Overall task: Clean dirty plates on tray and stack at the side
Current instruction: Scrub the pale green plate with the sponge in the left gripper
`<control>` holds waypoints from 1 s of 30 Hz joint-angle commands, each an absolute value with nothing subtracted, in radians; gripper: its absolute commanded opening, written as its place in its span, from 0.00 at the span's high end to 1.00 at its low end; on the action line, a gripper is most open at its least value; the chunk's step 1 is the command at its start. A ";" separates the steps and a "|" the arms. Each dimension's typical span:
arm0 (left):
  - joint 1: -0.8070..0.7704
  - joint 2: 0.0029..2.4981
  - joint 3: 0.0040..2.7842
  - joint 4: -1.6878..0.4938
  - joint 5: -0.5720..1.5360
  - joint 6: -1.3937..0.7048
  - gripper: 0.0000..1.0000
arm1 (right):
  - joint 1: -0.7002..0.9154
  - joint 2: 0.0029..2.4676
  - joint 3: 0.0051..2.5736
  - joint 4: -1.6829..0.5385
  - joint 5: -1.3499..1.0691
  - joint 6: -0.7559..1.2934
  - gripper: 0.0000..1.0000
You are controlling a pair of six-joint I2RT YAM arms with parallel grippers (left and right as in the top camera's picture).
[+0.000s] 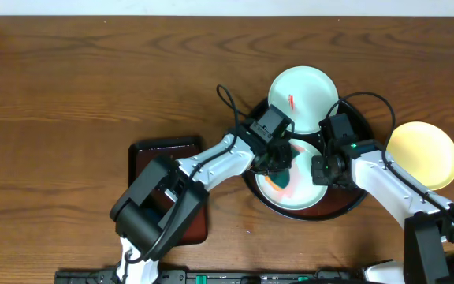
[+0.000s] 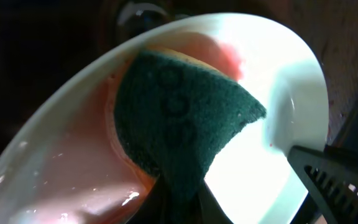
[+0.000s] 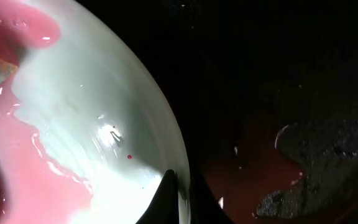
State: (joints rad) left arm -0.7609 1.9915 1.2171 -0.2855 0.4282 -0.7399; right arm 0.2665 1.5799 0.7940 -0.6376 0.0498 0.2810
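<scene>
A mint-white plate (image 1: 299,193) lies in the round black tray (image 1: 345,207), wet with pink liquid. My left gripper (image 1: 278,164) is shut on a dark green sponge (image 2: 179,118) pressed onto that plate (image 2: 278,81). My right gripper (image 1: 324,170) is shut on the plate's right rim (image 3: 178,155); one finger is inside the rim, one outside. A second mint-white plate (image 1: 303,99) with a red smear rests on the tray's far rim. The pale yellow plate (image 1: 422,155) lies on the table to the right of the tray.
A dark brown rectangular tray (image 1: 168,189) lies left of the round tray, partly under my left arm. Pink liquid pools on the black tray floor (image 3: 260,168). Cables loop over both arms near the tray.
</scene>
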 commanded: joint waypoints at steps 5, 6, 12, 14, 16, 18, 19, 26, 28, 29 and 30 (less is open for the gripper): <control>-0.862 2.078 1.195 -0.221 0.627 -0.741 0.92 | 0.290 1.610 0.771 -0.638 -0.023 0.252 0.99; -0.866 2.078 1.195 -0.205 0.645 -0.741 0.92 | 0.290 1.610 0.771 -0.638 -0.023 0.247 0.99; -0.893 2.078 1.195 -0.130 0.669 -0.742 0.92 | 0.290 1.610 0.771 -0.631 -0.028 0.231 0.99; -0.892 2.078 1.195 -0.128 0.662 -0.743 0.92 | 0.290 1.610 0.771 -0.631 -0.028 0.230 0.99; -0.892 2.078 1.195 -0.128 0.650 -0.742 0.92 | 0.290 1.610 0.771 -0.631 -0.028 0.230 0.99; -0.892 2.078 1.195 -0.129 0.642 -0.738 0.91 | 0.290 1.610 0.771 -0.631 -0.027 0.230 0.99; -0.892 2.078 1.195 -0.134 0.638 -0.734 0.91 | 0.290 1.610 0.771 -0.631 -0.027 0.230 0.99; -0.848 2.078 1.195 -0.377 0.456 -0.730 0.92 | 0.290 1.610 0.771 -0.632 -0.027 0.230 0.99; -0.825 2.078 1.199 -0.459 0.407 -0.730 0.92 | 0.290 1.610 0.771 -0.632 -0.027 0.230 0.99; -0.812 2.078 1.204 -0.505 0.377 -0.731 0.92 | 0.290 1.610 0.771 -0.632 -0.027 0.230 0.99; -0.801 2.078 1.210 -0.545 0.350 -0.731 0.92 | 0.290 1.610 0.771 -0.632 -0.027 0.230 0.99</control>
